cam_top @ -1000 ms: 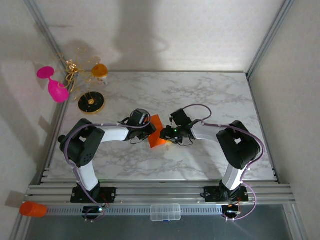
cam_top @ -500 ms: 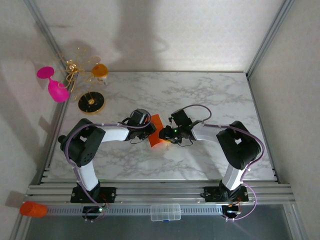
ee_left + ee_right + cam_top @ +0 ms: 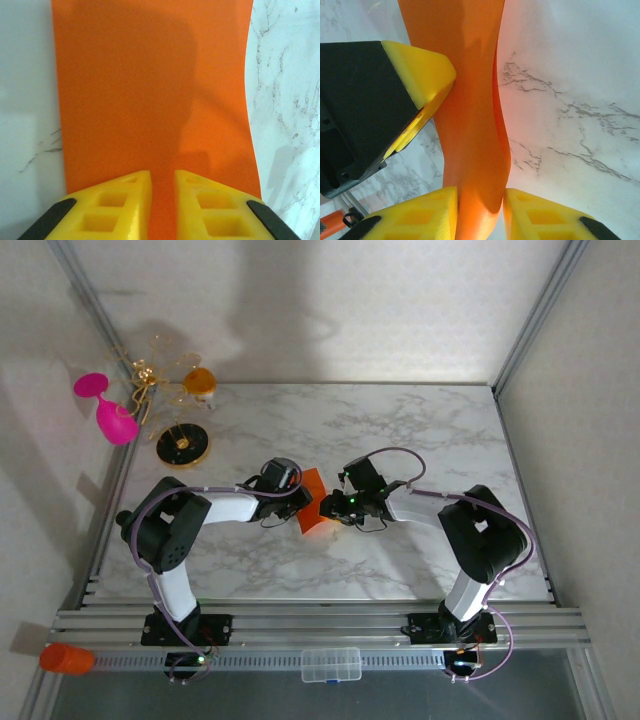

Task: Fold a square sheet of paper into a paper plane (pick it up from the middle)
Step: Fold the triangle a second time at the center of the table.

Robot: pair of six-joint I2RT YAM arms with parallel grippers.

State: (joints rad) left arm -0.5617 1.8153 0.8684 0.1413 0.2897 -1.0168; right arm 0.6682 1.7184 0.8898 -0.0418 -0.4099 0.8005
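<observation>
Seen from above, a pink goblet (image 3: pixel 108 410) lies off the far left corner of the marble table (image 3: pixel 420 430). An orange cup (image 3: pixel 200 380) sits just right of it, and a black-and-gold disc (image 3: pixel 183 445) lies on the table's far left edge. An orange cylinder (image 3: pixel 67 658) lies at the near left, beyond the rail.

Both arms bend inward and meet at the middle of the table. The left gripper (image 3: pixel 298 502) reaches in from the left. In its wrist view its yellow fingers (image 3: pixel 127 200) stand a narrow slit apart with orange showing in the gap. I cannot tell whether they nip a fold.

The paper (image 3: pixel 312 508) sits between the two grippers at the table's centre, lifted and bent. From the left wrist its left edge runs straight and its right edge bows inward. From the right wrist it stands on edge, curved, with two layers showing along its right edge.

The right gripper (image 3: pixel 332 508) comes from the right, its fingers (image 3: pixel 540 215) part open and still closing around the paper.

Open marble spreads far and right of the grippers, out to the frame posts. A clear box (image 3: pixel 331 664) rests on the near rail.
</observation>
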